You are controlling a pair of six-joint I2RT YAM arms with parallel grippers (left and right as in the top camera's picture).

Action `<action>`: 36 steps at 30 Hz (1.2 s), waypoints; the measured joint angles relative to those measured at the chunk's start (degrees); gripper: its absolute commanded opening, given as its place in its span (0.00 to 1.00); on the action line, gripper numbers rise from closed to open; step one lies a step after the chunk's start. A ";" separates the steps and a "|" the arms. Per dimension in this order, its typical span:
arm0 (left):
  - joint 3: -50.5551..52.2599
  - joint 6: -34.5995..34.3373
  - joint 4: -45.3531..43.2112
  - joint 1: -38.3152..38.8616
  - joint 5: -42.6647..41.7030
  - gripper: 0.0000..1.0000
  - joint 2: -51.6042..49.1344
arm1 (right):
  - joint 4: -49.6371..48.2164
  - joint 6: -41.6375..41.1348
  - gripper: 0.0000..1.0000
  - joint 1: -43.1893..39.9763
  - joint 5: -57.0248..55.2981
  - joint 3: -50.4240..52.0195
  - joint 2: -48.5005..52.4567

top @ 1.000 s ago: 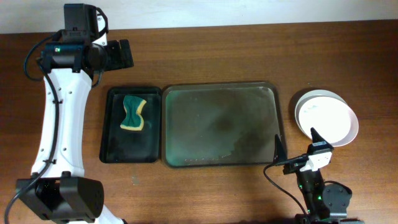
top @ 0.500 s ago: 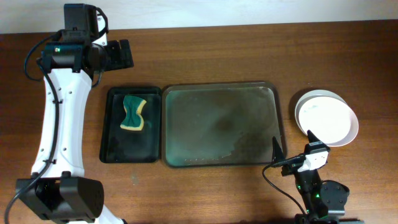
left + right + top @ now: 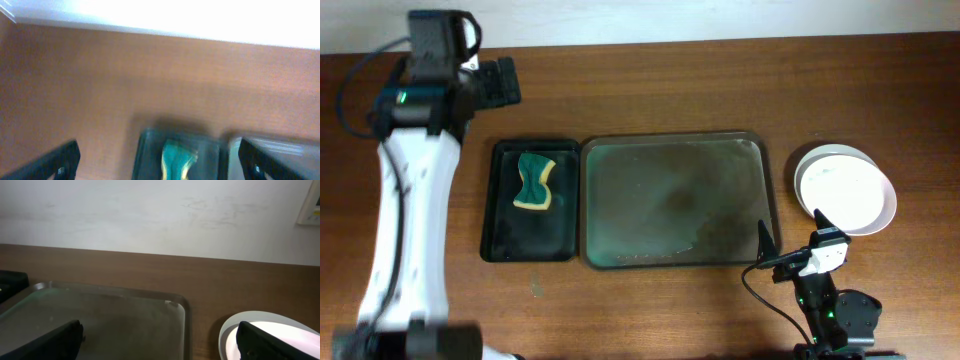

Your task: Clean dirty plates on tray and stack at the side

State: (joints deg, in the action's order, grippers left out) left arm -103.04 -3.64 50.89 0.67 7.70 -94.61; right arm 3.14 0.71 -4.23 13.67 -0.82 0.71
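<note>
The right gripper (image 3: 793, 232) hangs low at the near side of the brown wooden table (image 3: 720, 80). Its two black fingers (image 3: 52, 342) are spread wide and hold nothing. One finger is by the near right corner of the big grey metal tray (image 3: 670, 190). The other is by the near edge of the stack of white round plates (image 3: 848, 190).

The plates sit on the wood just right of the tray, with a thin strip of bare wood between them. Just left of the big tray is a small black tray (image 3: 492, 215) with a green and yellow sponge (image 3: 534, 182) in it.

Further away, the left gripper (image 3: 508, 82) is above bare wood past the black tray. Its fingers are wide apart too and hold nothing. A wide strip of bare wood lies beyond both trays.
</note>
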 measured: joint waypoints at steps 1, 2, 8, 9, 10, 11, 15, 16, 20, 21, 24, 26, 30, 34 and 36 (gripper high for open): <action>4.09 2.51 -5.66 -0.04 -1.64 0.99 4.52 | 0.00 -0.02 0.98 0.00 0.00 0.00 -0.04; 7.58 4.37 -8.59 -0.04 -3.02 1.00 9.03 | 0.00 -0.02 0.98 0.00 0.02 0.00 -0.07; 39.34 11.89 -32.54 -2.21 -9.75 0.99 39.12 | -0.02 0.02 0.98 0.07 0.39 0.02 -0.13; 46.27 13.05 -35.56 -2.91 -10.34 0.99 44.63 | -0.02 0.00 0.98 0.07 0.44 0.02 -0.13; 50.82 14.08 -38.03 -3.23 -10.60 0.99 47.98 | -0.02 -0.02 0.98 0.11 0.42 0.02 -0.13; 55.12 14.88 -39.89 -3.43 -10.86 0.99 50.84 | -0.02 -0.04 0.98 0.11 0.44 0.02 -0.13; 77.22 20.06 -49.35 -3.50 -11.82 1.00 67.43 | -0.07 -0.02 0.98 0.11 0.44 0.02 -0.13; 81.02 20.90 -50.07 -3.61 -11.93 0.99 71.14 | -0.04 0.02 0.98 0.11 0.44 0.02 -0.09; 93.35 22.99 -51.15 -4.68 -12.11 0.99 84.63 | -0.04 -0.02 0.98 0.13 0.44 0.02 -0.13; 95.47 23.58 -51.10 -4.85 -12.09 1.00 86.82 | -0.04 0.00 0.98 0.13 0.44 0.02 -0.13; 100.21 26.03 -50.75 -4.94 -12.04 0.99 91.41 | -0.04 0.00 0.98 0.15 0.44 0.02 -0.13; 101.72 27.45 -47.93 -4.94 -12.02 0.99 93.31 | -0.04 -0.02 0.98 0.15 0.44 0.02 -0.13; 102.20 28.55 -46.60 -4.94 -11.78 0.99 93.77 | -0.04 0.02 0.98 0.15 0.44 0.02 -0.13; 102.20 29.09 -46.62 -4.94 -11.78 1.00 93.77 | -0.04 -0.02 0.98 0.15 0.44 0.02 -0.13; 102.20 29.22 -46.62 -4.94 -11.78 1.00 93.77 | -0.04 -0.02 0.98 0.15 0.44 0.02 -0.13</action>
State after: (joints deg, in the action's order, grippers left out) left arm -0.84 25.58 4.27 -4.27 -4.08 -0.84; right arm 3.09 0.69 -4.08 14.11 -0.80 0.58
